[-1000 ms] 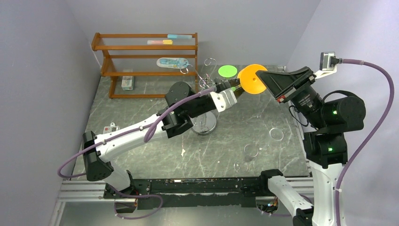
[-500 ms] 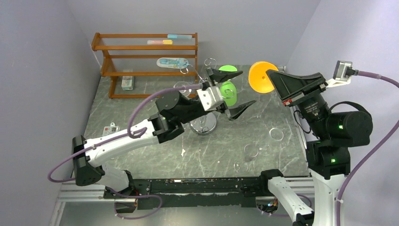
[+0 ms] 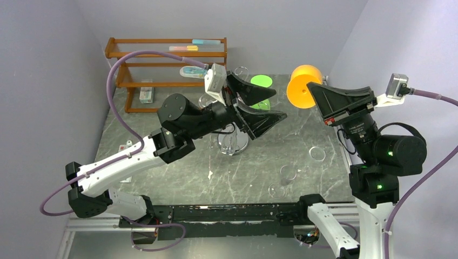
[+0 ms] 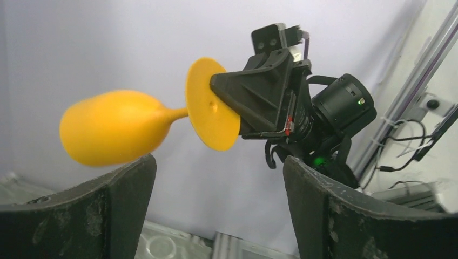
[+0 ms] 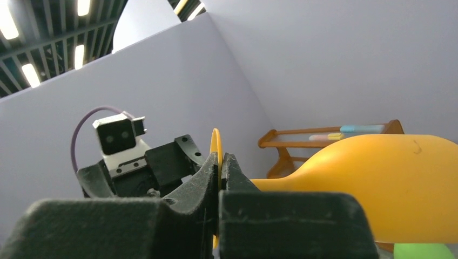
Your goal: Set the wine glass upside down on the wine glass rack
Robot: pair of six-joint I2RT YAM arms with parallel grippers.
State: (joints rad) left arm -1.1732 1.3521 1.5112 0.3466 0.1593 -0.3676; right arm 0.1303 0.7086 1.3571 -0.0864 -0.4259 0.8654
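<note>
We see our right gripper (image 3: 313, 89) clamped on the foot of the orange wine glass (image 3: 300, 85), holding it in the air to the right of the chrome rack (image 3: 236, 144). Our left gripper (image 3: 280, 104) hangs wide open above that rack.

- Top external: high at the near edge, looking down over the surface (image 3: 270, 162).
- Left wrist: close, facing the right end effector (image 4: 215, 86).
- Right wrist: very close, facing the wooden shelf (image 5: 291, 131).
- Shared by all: orange wine glass (image 3: 300, 89).
</note>
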